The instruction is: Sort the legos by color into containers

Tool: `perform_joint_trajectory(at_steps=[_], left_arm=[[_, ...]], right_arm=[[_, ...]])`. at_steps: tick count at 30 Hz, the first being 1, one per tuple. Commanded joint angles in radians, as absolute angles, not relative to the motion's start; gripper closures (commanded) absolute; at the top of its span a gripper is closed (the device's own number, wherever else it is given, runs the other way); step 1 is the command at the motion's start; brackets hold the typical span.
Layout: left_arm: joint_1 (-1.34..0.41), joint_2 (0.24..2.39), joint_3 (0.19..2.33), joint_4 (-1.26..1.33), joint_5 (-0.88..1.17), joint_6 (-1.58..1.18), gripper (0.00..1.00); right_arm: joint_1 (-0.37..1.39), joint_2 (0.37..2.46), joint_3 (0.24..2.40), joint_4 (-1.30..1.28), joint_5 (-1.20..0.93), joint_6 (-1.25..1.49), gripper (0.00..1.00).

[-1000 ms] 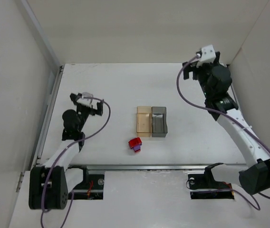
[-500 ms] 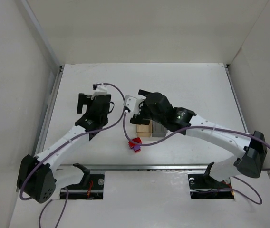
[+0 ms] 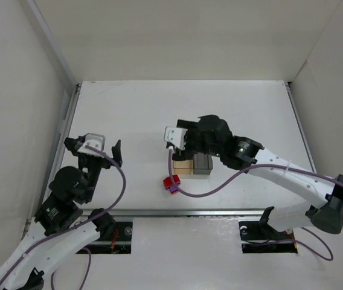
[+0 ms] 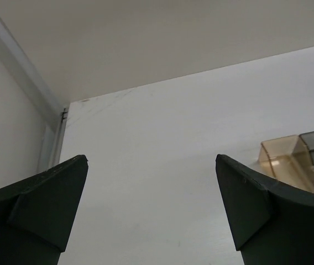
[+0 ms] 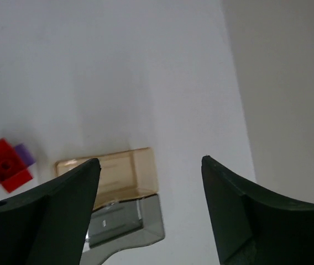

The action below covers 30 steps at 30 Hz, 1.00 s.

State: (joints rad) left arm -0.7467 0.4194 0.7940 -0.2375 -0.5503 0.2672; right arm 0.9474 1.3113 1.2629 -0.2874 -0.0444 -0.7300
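Operator: Legos point(image 3: 171, 182) lie where on the table point(image 3: 129, 109)?

Observer: Close to the near edge, a little left of its middle. One red brick point(image 5: 5, 165) touches purple pieces point(image 5: 25, 155); from above they look like one small heap. Whether they are clipped together, the views do not tell.

Operator: And the containers?

Observer: The tan tray point(image 5: 113, 174) and the grey tray point(image 5: 129, 226) stand side by side, touching, near the middle of the table, just beyond the heap toward the far edge.

Operator: What do the arms do?

Observer: The right gripper point(image 5: 150, 163) hangs over the trays, its fingers apart and nothing between them. The left gripper point(image 4: 150, 160) is near the left edge, jaws spread wide, also with nothing.

Operator: So the step in hand is the first pick, probably.

Observer: It seems so. The right gripper should go toward the near edge until the heap lies between its fingers, then come straight down on the red brick only, jaws narrow enough to miss the purple pieces. A slow lift shows whether the bricks stick together; if so, the left gripper can hold the purple part.
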Motion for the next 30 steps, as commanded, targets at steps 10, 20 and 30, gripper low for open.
perform_joint_trajectory(at_steps=[10, 20, 30], left_arm=[[-0.782, 0.339, 0.755, -0.347, -0.347, 0.178, 0.00], [-0.782, 0.339, 0.715, -0.325, -0.368, 0.187, 0.00], [-0.782, 0.339, 0.706, -0.325, -0.397, 0.196, 0.00]], right_arm=[[1.008, 1.641, 1.419, -0.670, -0.400, -0.885, 0.21], [1.017, 1.723, 1.439, -0.750, -0.456, -0.914, 0.19], [1.035, 1.701, 1.321, -0.595, -0.345, -0.810, 0.28]])
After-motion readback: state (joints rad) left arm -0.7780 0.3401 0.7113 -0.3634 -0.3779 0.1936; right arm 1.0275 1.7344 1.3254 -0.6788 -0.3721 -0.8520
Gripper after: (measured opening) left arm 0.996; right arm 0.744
